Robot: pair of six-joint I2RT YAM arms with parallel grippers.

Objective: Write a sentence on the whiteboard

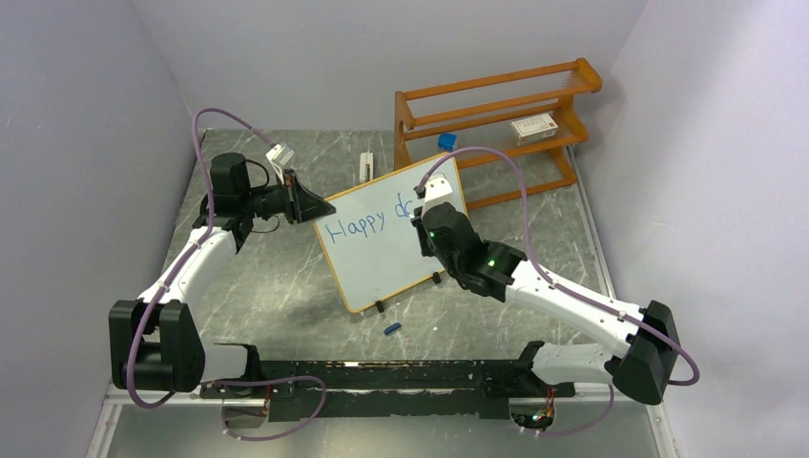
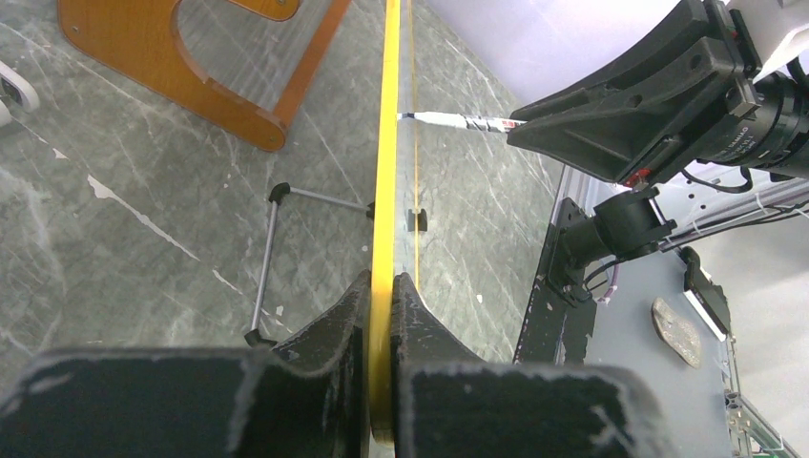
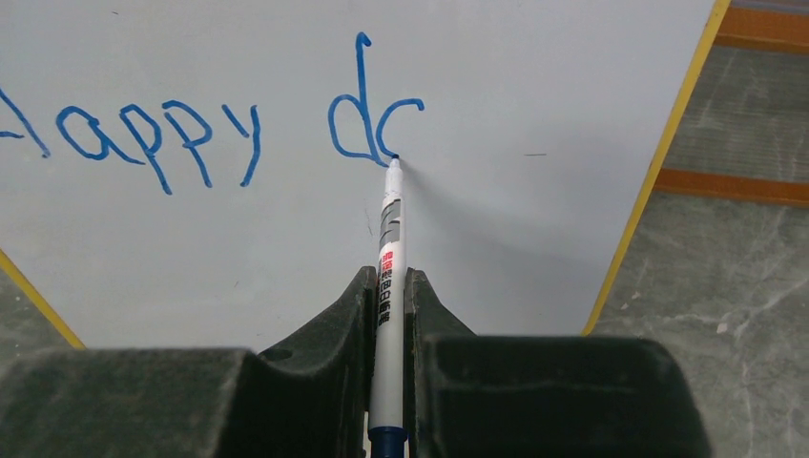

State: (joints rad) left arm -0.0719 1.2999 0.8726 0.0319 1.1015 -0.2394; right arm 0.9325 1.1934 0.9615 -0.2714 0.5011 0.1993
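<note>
The whiteboard [image 1: 377, 256] stands tilted mid-table on small black feet. My left gripper [image 1: 315, 207] is shut on its upper left edge; in the left wrist view the yellow frame edge [image 2: 385, 172] runs up between the closed jaws of that gripper [image 2: 382, 286]. My right gripper [image 3: 386, 277] is shut on a white marker [image 3: 389, 219], whose tip touches the board [image 3: 238, 248]. The sentence [image 3: 219, 119] in blue reads "Happy d" plus a half-made letter; the same sentence [image 1: 367, 222] shows from above. The marker [image 2: 463, 120] also meets the board face in the left wrist view.
An orange wooden shelf rack [image 1: 496, 119] stands behind the board with a small box [image 1: 534, 127] on it. A blue cap [image 1: 391, 329] lies on the table in front of the board. A white object [image 1: 366, 165] and a blue item [image 1: 446, 141] lie behind it.
</note>
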